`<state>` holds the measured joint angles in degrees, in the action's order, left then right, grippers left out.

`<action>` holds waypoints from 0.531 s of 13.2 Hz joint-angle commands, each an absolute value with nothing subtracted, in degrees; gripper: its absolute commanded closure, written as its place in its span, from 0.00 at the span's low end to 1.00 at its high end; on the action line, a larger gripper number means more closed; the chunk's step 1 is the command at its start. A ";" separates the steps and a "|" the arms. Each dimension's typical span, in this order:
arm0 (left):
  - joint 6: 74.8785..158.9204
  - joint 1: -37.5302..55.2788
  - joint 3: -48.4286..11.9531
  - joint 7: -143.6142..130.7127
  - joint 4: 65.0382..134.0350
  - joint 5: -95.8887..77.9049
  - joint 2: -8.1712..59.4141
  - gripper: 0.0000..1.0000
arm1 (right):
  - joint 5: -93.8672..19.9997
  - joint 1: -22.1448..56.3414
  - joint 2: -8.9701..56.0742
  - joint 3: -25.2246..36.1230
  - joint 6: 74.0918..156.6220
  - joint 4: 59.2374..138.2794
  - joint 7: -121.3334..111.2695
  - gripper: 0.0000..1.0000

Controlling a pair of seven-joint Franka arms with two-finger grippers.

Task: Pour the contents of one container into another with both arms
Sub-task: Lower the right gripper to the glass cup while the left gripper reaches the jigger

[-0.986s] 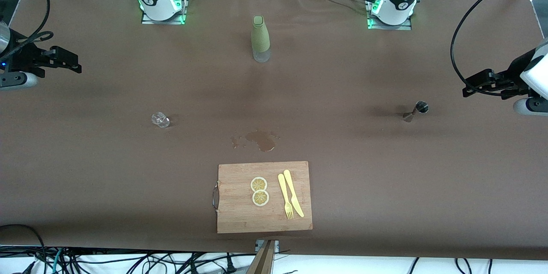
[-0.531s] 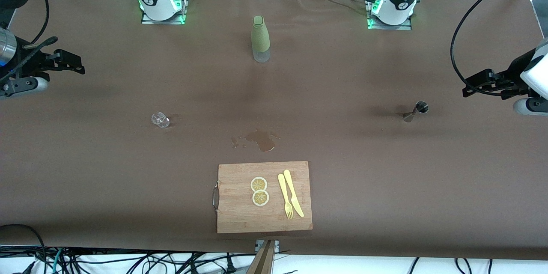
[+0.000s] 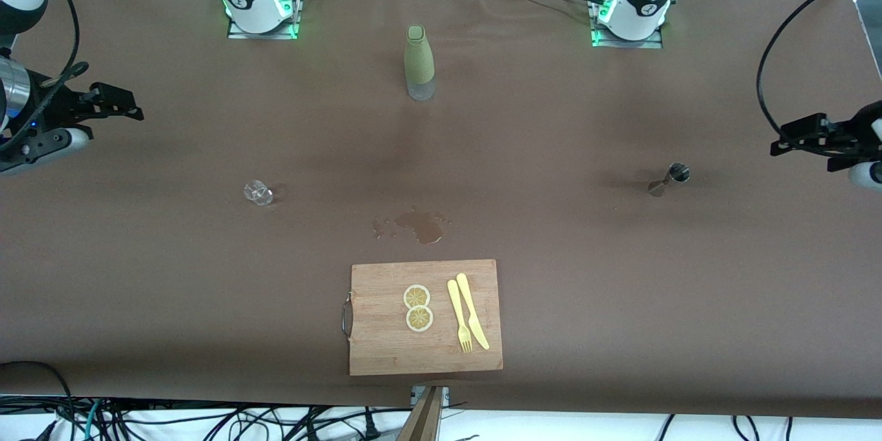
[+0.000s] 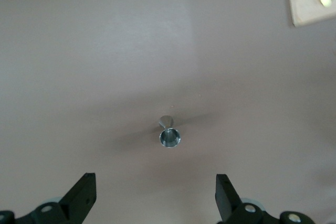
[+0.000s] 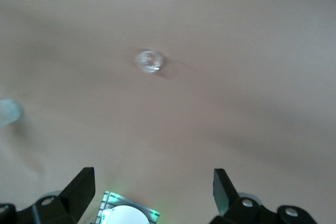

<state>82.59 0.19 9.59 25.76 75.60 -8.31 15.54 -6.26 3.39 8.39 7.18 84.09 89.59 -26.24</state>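
Observation:
The tiny clear glass cup (image 3: 258, 193) stands upright on the brown table toward the right arm's end; the right wrist view shows it (image 5: 149, 60) from above. My right gripper (image 3: 138, 110) hovers open and empty over the table edge at that end, well apart from the cup, its fingers spread wide (image 5: 152, 179). The silver jigger (image 3: 670, 178) stands toward the left arm's end and appears in the left wrist view (image 4: 169, 132). My left gripper (image 3: 777, 146) is open and empty over the table's end, apart from the jigger, jaws wide (image 4: 155, 184).
A tall olive-green bottle (image 3: 419, 62) stands mid-table near the bases. A wet spill (image 3: 420, 226) lies at the centre. Nearer the camera sits a wooden cutting board (image 3: 386, 351) with two lemon slices (image 3: 417, 307) and a yellow fork and knife (image 3: 467, 317).
My left gripper has drawn back toward its end of the table, away from the jigger. My right gripper has shifted slightly toward the table's middle. Cup and jigger have not moved.

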 commanded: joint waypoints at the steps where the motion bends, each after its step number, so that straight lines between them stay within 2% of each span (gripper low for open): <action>1: 81.39 0.26 15.62 44.83 78.04 -15.35 15.90 0.00 | -10.19 0.53 10.54 7.29 82.79 88.77 -37.31 0.00; 5: 81.30 0.09 23.63 80.42 85.59 -27.57 18.19 0.00 | -15.01 -3.50 15.81 7.29 81.83 89.03 -58.83 0.00; 7: 78.42 -1.22 25.91 92.23 86.92 -33.28 23.09 0.00 | -20.36 -6.92 20.19 7.29 81.56 89.38 -72.70 0.00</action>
<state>80.71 -0.53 24.02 80.47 85.45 -28.44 19.63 -15.88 -3.66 16.40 7.50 82.88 90.17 -61.76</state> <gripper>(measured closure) 0.000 0.000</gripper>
